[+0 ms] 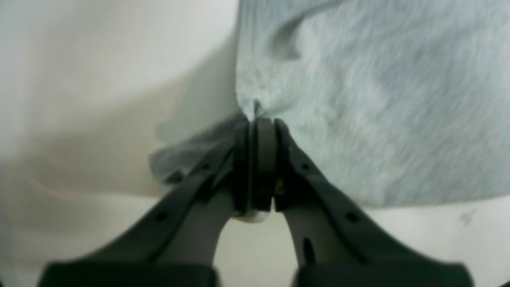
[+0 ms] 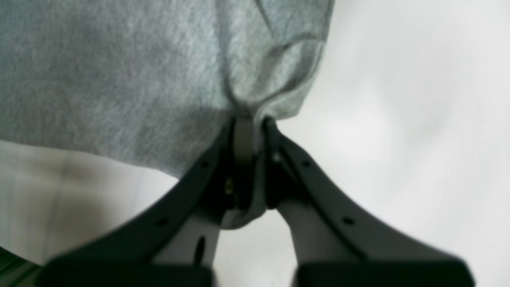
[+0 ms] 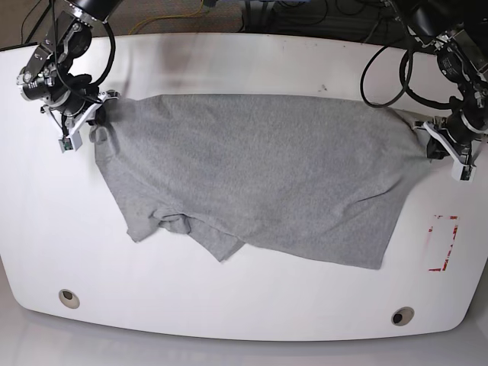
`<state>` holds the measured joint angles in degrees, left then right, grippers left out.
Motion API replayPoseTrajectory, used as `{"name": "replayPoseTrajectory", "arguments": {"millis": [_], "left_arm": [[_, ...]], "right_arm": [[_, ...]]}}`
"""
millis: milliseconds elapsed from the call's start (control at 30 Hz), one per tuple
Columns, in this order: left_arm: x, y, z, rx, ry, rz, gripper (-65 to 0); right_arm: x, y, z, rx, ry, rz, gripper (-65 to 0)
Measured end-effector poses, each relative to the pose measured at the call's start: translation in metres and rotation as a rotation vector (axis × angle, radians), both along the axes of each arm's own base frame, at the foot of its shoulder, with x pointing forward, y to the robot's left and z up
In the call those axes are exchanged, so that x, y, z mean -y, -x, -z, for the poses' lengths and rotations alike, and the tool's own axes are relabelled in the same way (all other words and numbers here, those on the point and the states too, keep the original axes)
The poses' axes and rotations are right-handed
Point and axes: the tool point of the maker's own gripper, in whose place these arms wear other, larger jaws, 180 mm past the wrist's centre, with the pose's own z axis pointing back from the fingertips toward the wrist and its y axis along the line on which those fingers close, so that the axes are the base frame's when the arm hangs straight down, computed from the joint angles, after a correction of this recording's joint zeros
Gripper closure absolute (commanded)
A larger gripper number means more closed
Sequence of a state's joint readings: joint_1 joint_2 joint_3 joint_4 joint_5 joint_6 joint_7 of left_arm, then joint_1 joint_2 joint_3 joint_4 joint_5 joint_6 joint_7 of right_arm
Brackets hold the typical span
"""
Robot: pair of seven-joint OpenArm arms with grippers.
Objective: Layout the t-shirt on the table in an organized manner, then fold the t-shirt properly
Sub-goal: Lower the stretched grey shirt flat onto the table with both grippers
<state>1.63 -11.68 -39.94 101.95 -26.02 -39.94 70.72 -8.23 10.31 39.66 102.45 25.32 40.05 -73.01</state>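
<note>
Item: t-shirt (image 3: 259,175), stretched 9-to-3 o'clock; left gripper (image 1: 261,119) and right gripper (image 2: 249,119) each pinch a corner. Watch overpulling: thin pinches may slip.

Overall light: bright, even and diffuse in all three views.
Base view: sharp; the glossy white curved-edged tabletop (image 3: 229,305) shows soft sheen and only faint shadow under the wrinkled heather-grey cotton t-shirt (image 3: 267,183).
Edge distortion: the base view's table edges bow outward, as through a wide lens.
Left wrist view: soft and smeared; the fabric weave streaks, and a broad dim shadow lies on the table at left.
Right wrist view: similarly blurred; the background washes out to pale white glare.
</note>
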Motion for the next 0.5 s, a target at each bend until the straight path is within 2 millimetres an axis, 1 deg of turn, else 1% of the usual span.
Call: {"name": "replayPoseTrajectory", "arguments": {"millis": [100, 133, 167, 200, 267, 300, 333, 433, 500], "left_arm": [[-0.006, 0.002, -0.001, -0.005, -0.015, -0.003, -1.9], [-0.006, 0.002, -0.002, -0.004, -0.017, -0.004, -3.1], [-0.007, 0.002, -0.002, -0.004, -0.018, -0.004, -4.0], [-0.006, 0.002, -0.002, -0.004, -0.018, -0.002, -6.8], [-0.004, 0.001, -0.002, -0.004, -0.016, 0.004, -12.2], [-0.003, 0.001, -0.001, -0.005, -0.015, 0.006, -14.6], [-0.002, 0.000, -0.001, -0.005, -0.013, 0.007, -18.5], [-0.001, 0.001, 0.000, -0.005, -0.010, 0.007, -28.1], [-0.002, 0.001, -0.001, -0.005, -0.012, 0.005, -33.6]], "right_arm": [[0.000, 0.003, 0.002, -0.002, -0.001, 0.000, -23.1], [0.000, 0.005, 0.003, -0.008, -0.001, 0.000, -29.5], [0.000, 0.007, 0.004, -0.015, 0.001, 0.000, -33.0], [0.000, 0.009, 0.005, -0.020, 0.003, 0.001, -39.2], [0.001, 0.010, 0.006, -0.027, 0.007, 0.003, -47.4], [0.001, 0.010, 0.005, -0.025, 0.008, 0.004, -50.1], [0.002, 0.010, 0.004, -0.022, 0.011, 0.006, -53.9], [0.008, 0.009, -0.005, 0.007, 0.026, 0.023, -60.2], [0.015, 0.008, -0.015, 0.036, 0.048, 0.040, -61.7]]}}
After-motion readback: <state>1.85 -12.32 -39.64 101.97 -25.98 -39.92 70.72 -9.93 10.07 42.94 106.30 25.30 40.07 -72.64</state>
